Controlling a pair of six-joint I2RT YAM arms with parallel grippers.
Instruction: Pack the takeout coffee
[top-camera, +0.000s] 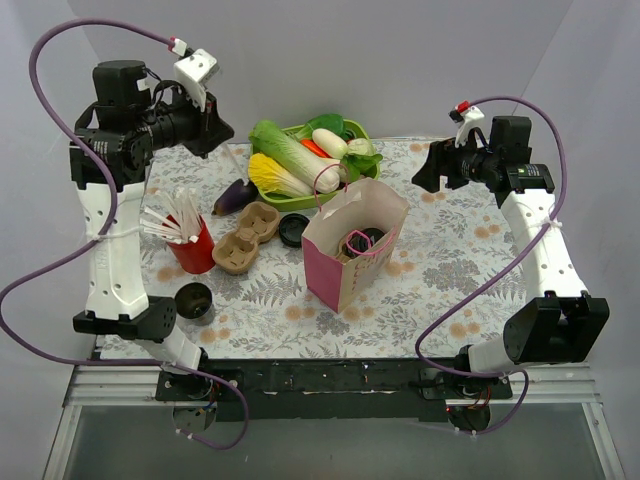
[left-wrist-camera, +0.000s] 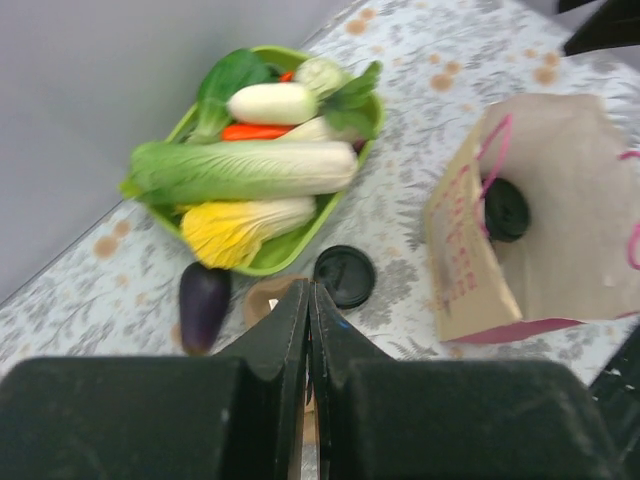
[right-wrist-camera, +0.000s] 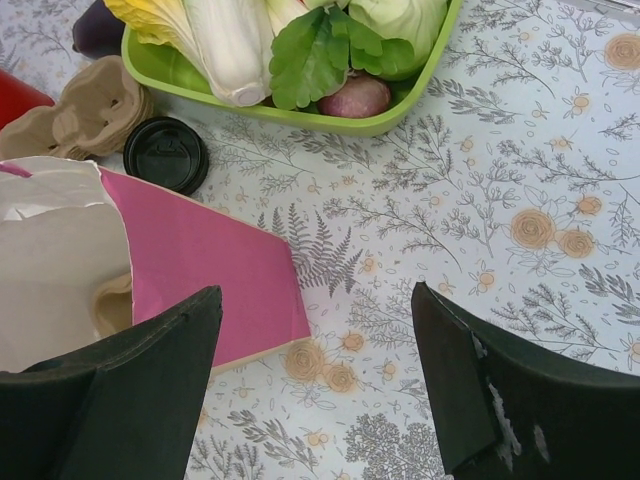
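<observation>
Pink paper forms the bag (top-camera: 335, 275), which stands open at mid-table. The coffee (left-wrist-camera: 505, 208) sits down inside it, lid up and seemingly upright. Packing looks done, or nearly so.

The left gripper (left-wrist-camera: 308, 290) hangs high over the carrier (top-camera: 248, 235), its fingers pressed together on nothing. The right gripper (right-wrist-camera: 317, 295) hovers to the bag's right, fingers wide apart and empty.

If the step is clearing out, both arms should lift away from the bag rather than sweep past it. The thin walls would tip at a nudge, and the cord handles (top-camera: 372, 248) loop over the mouth where a finger could snag.

A spare cup (top-camera: 193, 300) stands near the left arm's base; I cannot tell whether it is lidded. A loose lid (left-wrist-camera: 345, 275) lies beside the carrier. If that cup goes in too, the left fingers must part first and take it low on the wall. It should then go straight down through the mouth beside the coffee while the right gripper steadies the rim.

The cloth (top-camera: 450, 270) is a flat floral print. Its back left is crowded with the tray (right-wrist-camera: 330, 122), eggplant (left-wrist-camera: 203, 303) and red cup (top-camera: 197, 252). Plain pale walls (top-camera: 420, 60) close in the back and sides, and a black rail (top-camera: 330, 380) runs along the near edge.
</observation>
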